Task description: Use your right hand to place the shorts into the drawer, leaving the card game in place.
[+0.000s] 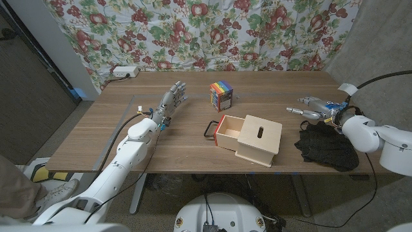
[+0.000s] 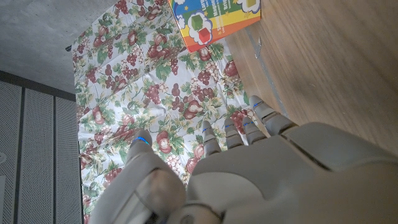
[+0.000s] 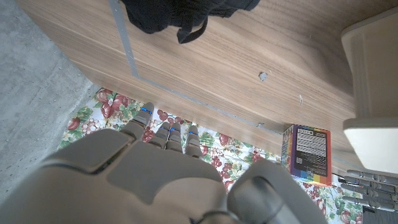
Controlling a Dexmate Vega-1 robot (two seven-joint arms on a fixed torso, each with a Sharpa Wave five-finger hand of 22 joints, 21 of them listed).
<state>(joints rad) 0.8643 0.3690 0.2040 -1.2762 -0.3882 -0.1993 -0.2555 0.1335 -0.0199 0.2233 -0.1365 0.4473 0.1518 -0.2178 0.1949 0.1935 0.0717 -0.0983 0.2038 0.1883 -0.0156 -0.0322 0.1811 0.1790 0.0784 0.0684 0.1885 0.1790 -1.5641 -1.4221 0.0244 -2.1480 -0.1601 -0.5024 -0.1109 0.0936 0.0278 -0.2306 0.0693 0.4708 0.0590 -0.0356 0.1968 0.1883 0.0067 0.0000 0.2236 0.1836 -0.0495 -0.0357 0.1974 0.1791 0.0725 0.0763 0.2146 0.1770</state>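
The black shorts (image 1: pixel 326 147) lie crumpled near the table's right front edge; in the right wrist view the shorts (image 3: pixel 180 12) lie on the wood. My right hand (image 1: pixel 313 108) hovers just behind them with fingers stretched out and apart, holding nothing. The light wooden box (image 1: pixel 261 135) stands mid-table, its drawer (image 1: pixel 230 131) pulled out toward the left with a black handle (image 1: pixel 210 128). The rainbow card game box (image 1: pixel 221 95) stands upright behind the drawer, and the card game (image 3: pixel 306 154) also shows in the right wrist view. My left hand (image 1: pixel 168 103) is raised left of the card game, fingers spread and empty.
A white power strip (image 1: pixel 122 72) sits at the table's far left corner. A floral cloth (image 1: pixel 206 32) hangs behind the table. A grey tape line (image 1: pixel 134 103) runs across the wood on the left. The card game (image 2: pixel 214 18) shows beyond my left hand (image 2: pixel 249 174).
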